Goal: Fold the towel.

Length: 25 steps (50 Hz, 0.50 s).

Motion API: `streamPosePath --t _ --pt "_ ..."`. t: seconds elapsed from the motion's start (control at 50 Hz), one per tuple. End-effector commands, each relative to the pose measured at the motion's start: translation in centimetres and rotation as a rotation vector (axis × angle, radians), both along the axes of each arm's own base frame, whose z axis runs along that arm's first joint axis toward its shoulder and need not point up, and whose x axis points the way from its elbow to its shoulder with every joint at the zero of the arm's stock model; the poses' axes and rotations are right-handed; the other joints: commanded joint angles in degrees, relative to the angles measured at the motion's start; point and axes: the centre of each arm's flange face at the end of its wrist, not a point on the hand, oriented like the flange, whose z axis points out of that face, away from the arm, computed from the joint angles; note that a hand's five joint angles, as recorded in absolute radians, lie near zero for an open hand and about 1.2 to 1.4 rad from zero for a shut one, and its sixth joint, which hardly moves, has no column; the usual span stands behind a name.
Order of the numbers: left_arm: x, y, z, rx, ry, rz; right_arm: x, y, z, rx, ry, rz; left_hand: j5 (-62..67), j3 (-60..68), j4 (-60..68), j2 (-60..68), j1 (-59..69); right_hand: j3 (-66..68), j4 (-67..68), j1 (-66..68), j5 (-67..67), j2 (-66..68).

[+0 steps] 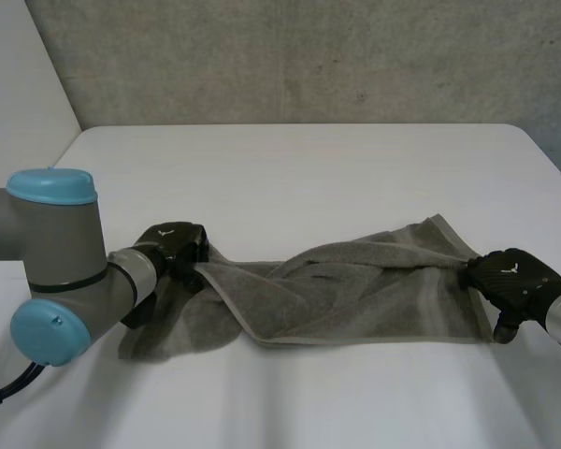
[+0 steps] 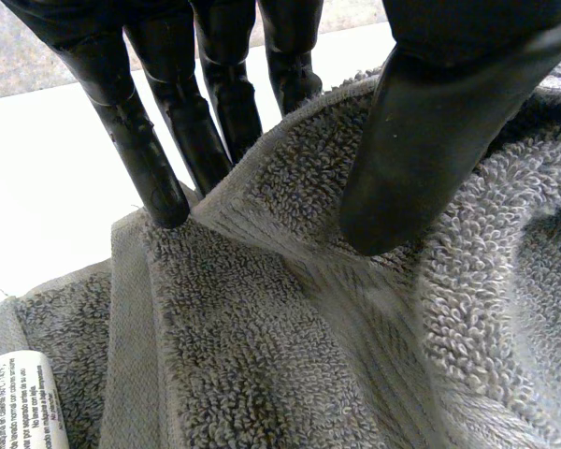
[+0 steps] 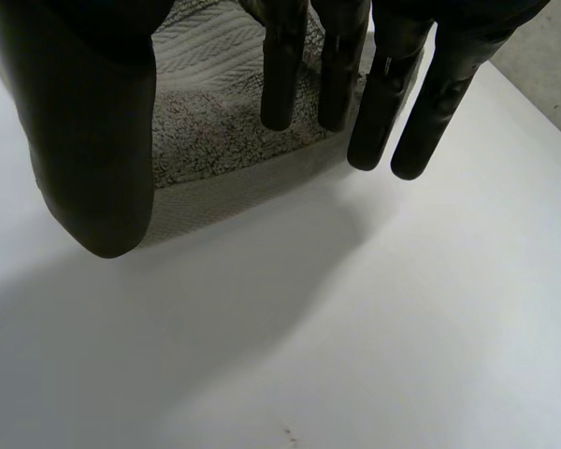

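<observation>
Towel [image 1: 355, 299], grey and rumpled, lies on the white table [image 1: 309, 168], stretched between both hands: left hand [image 1: 173, 245] pinches its left end between thumb and fingers, right hand [image 1: 510, 279] pinches its right edge

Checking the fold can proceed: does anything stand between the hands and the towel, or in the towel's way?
Nothing visible does. The left hand pinches the towel at its left end, the right hand holds its right edge; no other thing lies on the table.
</observation>
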Motion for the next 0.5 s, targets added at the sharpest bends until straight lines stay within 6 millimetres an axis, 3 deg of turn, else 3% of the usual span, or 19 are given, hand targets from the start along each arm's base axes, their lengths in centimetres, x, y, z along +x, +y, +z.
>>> streamPosePath --t 0.02,0.5 --pt "0.0 -0.1 -0.1 -0.006 0.001 -0.001 0.2 0.8 0.6 0.06 -0.018 0.018 -0.74 -1.22 -0.81 -1.04 -0.87 4.99 5.56 4.94 4.53 5.59" --pt "-0.1 0.1 -0.3 0.0 0.001 -0.003 1.1 1.3 -1.1 0.049 -0.04 0.094 -2.59 -3.07 -2.66 -2.89 -2.72 5.66 6.23 5.61 5.21 6.26"
